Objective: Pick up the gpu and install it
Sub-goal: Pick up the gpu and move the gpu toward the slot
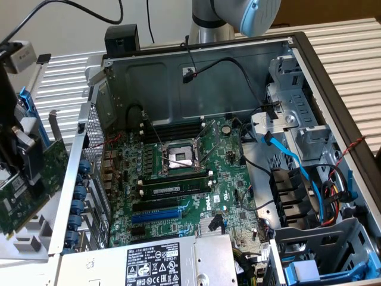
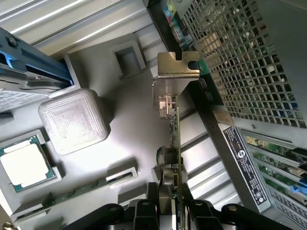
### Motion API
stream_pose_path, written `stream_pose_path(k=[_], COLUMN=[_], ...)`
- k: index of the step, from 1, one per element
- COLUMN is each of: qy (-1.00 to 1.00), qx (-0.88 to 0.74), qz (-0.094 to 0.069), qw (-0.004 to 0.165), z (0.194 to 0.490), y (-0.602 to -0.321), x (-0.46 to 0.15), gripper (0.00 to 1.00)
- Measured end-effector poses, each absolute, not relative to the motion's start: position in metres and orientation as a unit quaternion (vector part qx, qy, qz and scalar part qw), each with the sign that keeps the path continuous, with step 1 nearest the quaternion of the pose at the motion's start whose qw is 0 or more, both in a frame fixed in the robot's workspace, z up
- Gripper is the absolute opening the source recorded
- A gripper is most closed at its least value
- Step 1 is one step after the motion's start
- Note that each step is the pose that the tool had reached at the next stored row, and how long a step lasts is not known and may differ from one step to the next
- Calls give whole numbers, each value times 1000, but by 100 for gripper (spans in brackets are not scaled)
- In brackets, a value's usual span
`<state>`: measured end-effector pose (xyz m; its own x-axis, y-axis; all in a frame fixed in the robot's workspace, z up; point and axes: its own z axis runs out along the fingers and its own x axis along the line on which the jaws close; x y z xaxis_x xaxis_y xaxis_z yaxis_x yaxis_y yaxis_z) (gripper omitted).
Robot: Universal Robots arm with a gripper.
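While the claw [image 2: 171, 211] is clamped on the gpu [image 2: 175, 139], one finger pressed to each face of the board, the card hangs outside the open computer case [image 1: 196, 77], off the exterior view's left. In the wrist view the card shows edge-on as a thin line. Its long axis runs straight away from the claw and ends at the metal bracket [image 2: 177, 67], so the bracket end points away from the fingers [image 2: 144, 213].

In the exterior view the card's green face is toward the camera. The board is tilted, with the end nearer the case higher than the end at the picture's edge. It sits just beside the case's perforated rear wall [image 2: 249, 57] and does not touch it.

Beneath the card lies a grey tray [image 2: 129, 124] on the ribbed counter [image 1: 345, 53]. The tray holds a processor [image 2: 21, 165] in a square recess, a clear ribbed block [image 2: 74, 120] and a memory stick [image 2: 79, 190] in a long slot.

Inside the case the large motherboard [image 1: 229, 155] lies flat, its blue expansion slot [image 1: 156, 215] bare.
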<state>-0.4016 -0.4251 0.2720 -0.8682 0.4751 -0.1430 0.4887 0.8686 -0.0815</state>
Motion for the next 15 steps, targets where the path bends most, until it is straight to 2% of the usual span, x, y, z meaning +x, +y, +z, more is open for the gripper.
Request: stream_pose_path(k=[15], qy=[964], qx=[252], qz=[-58], qw=[59], z=[337], y=[-426], x=[-411], gripper=[29])
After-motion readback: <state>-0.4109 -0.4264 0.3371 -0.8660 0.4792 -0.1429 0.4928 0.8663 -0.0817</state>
